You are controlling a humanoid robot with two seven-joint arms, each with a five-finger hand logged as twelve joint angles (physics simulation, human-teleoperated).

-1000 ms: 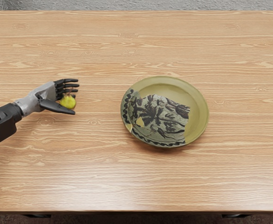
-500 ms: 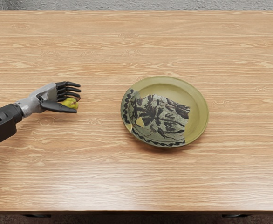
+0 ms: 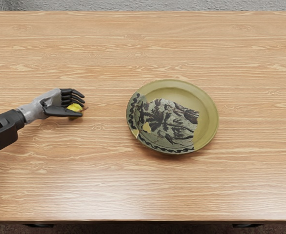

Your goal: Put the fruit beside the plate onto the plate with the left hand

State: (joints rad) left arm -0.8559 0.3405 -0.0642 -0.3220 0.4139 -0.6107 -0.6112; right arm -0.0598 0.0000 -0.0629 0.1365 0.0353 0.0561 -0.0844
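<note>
A small yellow-green fruit (image 3: 74,107) lies on the wooden table, left of the plate, mostly covered by my left hand (image 3: 70,103). The black fingers (image 3: 72,96) curl over its top and the thumb runs under its near side, so the hand is closing on the fruit. My left arm (image 3: 6,129) comes in from the left edge. The olive-green plate (image 3: 201,105) with a dark leaf pattern sits at the table's middle, about a hand's length right of the fruit. My right hand does not show.
The wooden table (image 3: 143,185) fills the view, its front edge near the bottom and its back edge at the top.
The fingers have curled down tighter over the fruit, which shows less now. The hand has shifted slightly right and lower.
</note>
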